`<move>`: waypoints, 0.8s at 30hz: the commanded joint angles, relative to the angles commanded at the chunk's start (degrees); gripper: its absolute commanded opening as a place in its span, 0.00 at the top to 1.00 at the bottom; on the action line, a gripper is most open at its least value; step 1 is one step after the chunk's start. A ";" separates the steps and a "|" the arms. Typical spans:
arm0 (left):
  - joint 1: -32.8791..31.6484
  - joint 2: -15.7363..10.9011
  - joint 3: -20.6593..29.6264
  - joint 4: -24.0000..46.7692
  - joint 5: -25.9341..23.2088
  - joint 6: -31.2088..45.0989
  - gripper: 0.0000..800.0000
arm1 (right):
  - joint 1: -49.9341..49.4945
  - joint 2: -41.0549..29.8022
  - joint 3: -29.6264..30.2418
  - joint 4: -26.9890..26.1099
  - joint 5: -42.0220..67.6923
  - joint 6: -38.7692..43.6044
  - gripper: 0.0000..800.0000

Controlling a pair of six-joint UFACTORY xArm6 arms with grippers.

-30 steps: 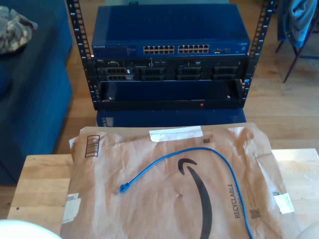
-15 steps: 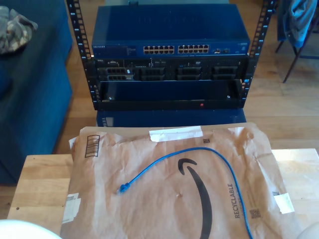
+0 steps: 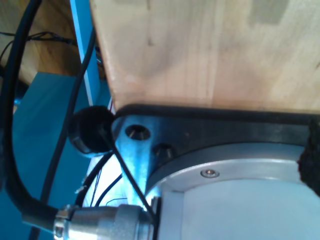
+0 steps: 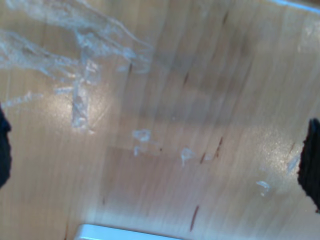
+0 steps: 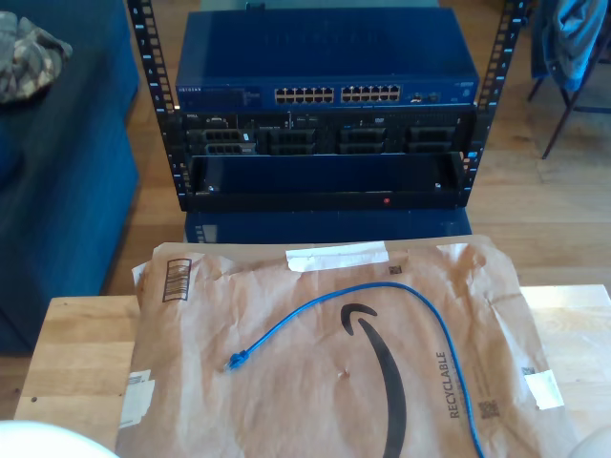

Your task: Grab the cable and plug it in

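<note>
The cable (image 5: 236,362) lies in a loose arc on the brown paper sheet (image 5: 315,401), its plug (image 5: 235,361) toward the exterior view's left. It looks light and limp, so I would pinch just behind the plug. My first gripper and my second gripper are open.

I see a thin blue cable (image 5: 382,291) with a smooth plastic look lying on creased, matt brown paper (image 5: 325,382), which covers a pale wooden table (image 5: 72,363) with visible grain, glossy in my second wrist view, and far behind stands a dark metal rack (image 5: 325,143).
</note>
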 joint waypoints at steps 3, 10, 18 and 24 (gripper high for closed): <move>0.00 0.00 0.00 0.00 0.00 0.00 0.00 | 0.00 0.00 0.00 0.00 0.00 0.00 0.00; 0.00 0.00 0.00 0.00 0.00 0.00 0.00 | 0.00 0.00 0.09 0.09 0.00 0.09 0.00; 0.00 0.00 0.00 0.00 0.00 0.00 0.00 | 0.00 0.00 0.09 0.09 0.00 0.09 0.00; 0.00 0.00 0.00 0.00 0.09 0.00 0.00 | -0.09 -0.53 -0.44 0.09 0.26 0.18 0.00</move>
